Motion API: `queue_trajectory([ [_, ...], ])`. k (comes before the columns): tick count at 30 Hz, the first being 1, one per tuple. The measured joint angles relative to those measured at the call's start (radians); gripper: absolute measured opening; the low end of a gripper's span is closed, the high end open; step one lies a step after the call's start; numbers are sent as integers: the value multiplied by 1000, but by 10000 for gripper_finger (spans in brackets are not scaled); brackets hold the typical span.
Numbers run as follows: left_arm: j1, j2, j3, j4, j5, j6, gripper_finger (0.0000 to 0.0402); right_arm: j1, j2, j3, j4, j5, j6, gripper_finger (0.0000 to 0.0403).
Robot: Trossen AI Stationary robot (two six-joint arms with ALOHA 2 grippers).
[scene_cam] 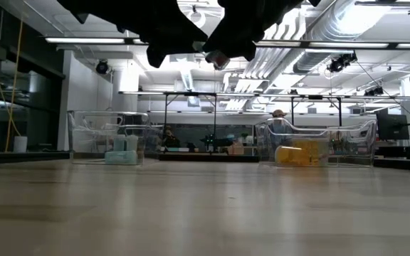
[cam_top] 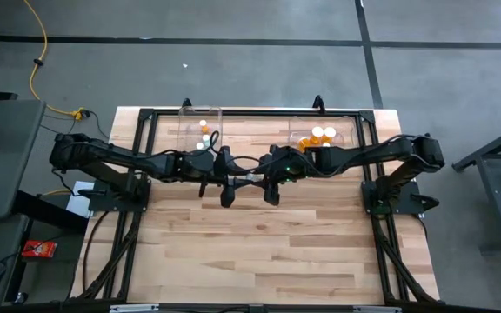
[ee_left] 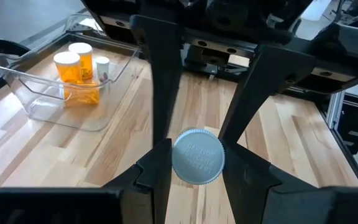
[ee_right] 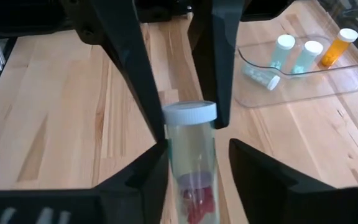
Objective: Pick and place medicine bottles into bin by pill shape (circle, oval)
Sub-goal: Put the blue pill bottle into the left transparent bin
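Observation:
A clear medicine bottle with a white cap and red pills inside hangs in the air over the table's middle, between my two grippers, which meet tip to tip. My left gripper is shut on its cap, which faces the left wrist camera end-on. My right gripper is open, its fingers on either side of the bottle's body, with wood showing between the body and one finger. In the low view the bottle is high above the tabletop. My left gripper pinches the bottle's white cap between its two fingers, which also show on either side of the cap in the right wrist view. It comes level from the table's left. The bottle lies level, cap toward this gripper, lifted clear of the table.
A clear bin at the far left holds pale greenish bottles and one amber one. A second clear bin at the far right holds amber bottles. Bare wooden tabletop lies toward the near edge.

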Motion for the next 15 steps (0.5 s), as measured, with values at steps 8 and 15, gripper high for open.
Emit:
queue_trajectory([
  [8, 1, 0, 0, 0, -3, 18, 113, 0, 0, 0, 0, -4, -1, 106],
  [15, 1, -1, 0, 1, 1, 12, 116, 0, -2, 0, -4, -4, -8, 99],
])
